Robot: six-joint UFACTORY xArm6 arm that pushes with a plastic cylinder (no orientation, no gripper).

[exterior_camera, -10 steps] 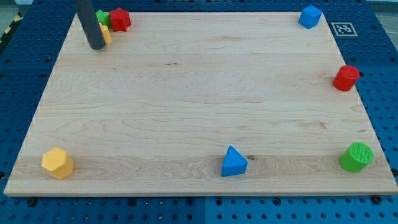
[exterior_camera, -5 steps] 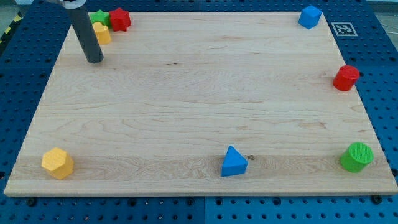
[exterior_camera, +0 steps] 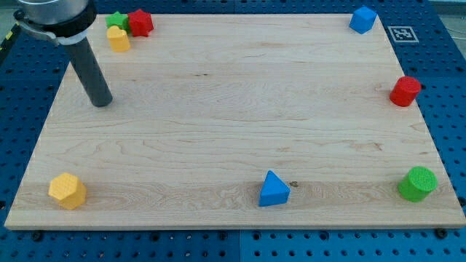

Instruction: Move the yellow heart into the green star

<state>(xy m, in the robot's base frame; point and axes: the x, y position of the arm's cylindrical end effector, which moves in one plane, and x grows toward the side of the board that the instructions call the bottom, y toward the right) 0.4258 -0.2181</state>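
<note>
No claw on this rig, just my tip (exterior_camera: 102, 102) sitting on the board (exterior_camera: 233, 116), a bit below the yellow heart (exterior_camera: 118, 39). Heart's at the view's top left, touching the green star (exterior_camera: 115, 20), red block (exterior_camera: 140, 22) right beside.

there is just the one camera, set up high in front of the wooden board (exterior_camera: 233, 116) and tipped downward, facing toward its far edge. the board's near edge runs along the view's bottom and looks wider than the far edge at the view's top, so the lens sits on the near side, roughly centred between the left and right edges. it stands close enough that the board nearly fills the frame, all four corners inside, with only a rim of blue pegboard table (exterior_camera: 451, 87) around it. the rod enters from the view's top left corner.
</note>
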